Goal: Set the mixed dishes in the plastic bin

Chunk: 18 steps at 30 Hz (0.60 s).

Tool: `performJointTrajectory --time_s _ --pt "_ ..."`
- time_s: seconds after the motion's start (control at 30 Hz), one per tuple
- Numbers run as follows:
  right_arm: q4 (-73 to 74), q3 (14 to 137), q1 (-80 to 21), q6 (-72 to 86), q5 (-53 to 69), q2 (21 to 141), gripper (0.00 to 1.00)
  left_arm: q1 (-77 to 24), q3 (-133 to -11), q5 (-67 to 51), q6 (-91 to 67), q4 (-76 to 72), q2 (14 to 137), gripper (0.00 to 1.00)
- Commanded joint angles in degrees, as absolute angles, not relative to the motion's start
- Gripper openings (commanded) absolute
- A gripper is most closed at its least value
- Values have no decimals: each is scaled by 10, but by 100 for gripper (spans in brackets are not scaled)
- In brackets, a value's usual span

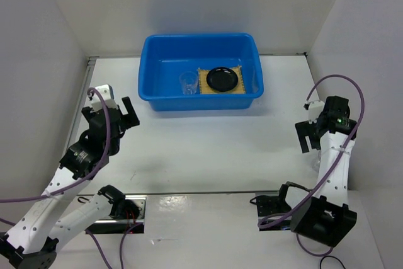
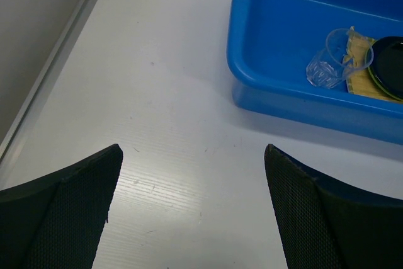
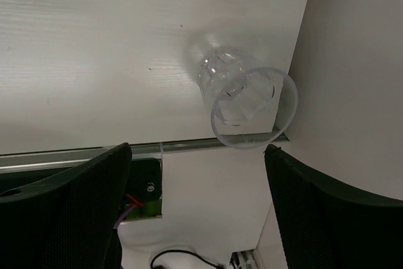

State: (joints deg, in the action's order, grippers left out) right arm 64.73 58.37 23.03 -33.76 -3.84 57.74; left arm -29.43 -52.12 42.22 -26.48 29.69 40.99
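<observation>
Blue plastic bin [image 1: 201, 101]; perhaps woven mat [image 1: 202, 85]

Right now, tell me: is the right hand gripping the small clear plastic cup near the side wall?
No, the small clear plastic cup sits free on the white table, beyond the wide-open right hand.

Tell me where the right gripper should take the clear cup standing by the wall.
Pinch the clear cup across its upper wall just below the rim, coming down from above. It stands upright, mouth up, with the side wall close beside it, so a sideways approach looks cramped. The right gripper is open.
</observation>
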Motion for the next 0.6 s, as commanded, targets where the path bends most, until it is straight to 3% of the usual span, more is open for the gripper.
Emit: performJointTrajectory --time_s 0.0,0.43,0.53,0.57 --pt "635 570 246 -345 -75 580 90 -293 -526 415 -258 282 405 99" --pt "606 530 321 -417 -42 721 77 -293 -526 420 -258 282 405 99" --pt "606 530 321 -423 -32 775 70 -293 -526 420 -258 287 405 99" --pt "599 530 321 -423 -26 787 61 -293 -526 425 -258 287 400 99"
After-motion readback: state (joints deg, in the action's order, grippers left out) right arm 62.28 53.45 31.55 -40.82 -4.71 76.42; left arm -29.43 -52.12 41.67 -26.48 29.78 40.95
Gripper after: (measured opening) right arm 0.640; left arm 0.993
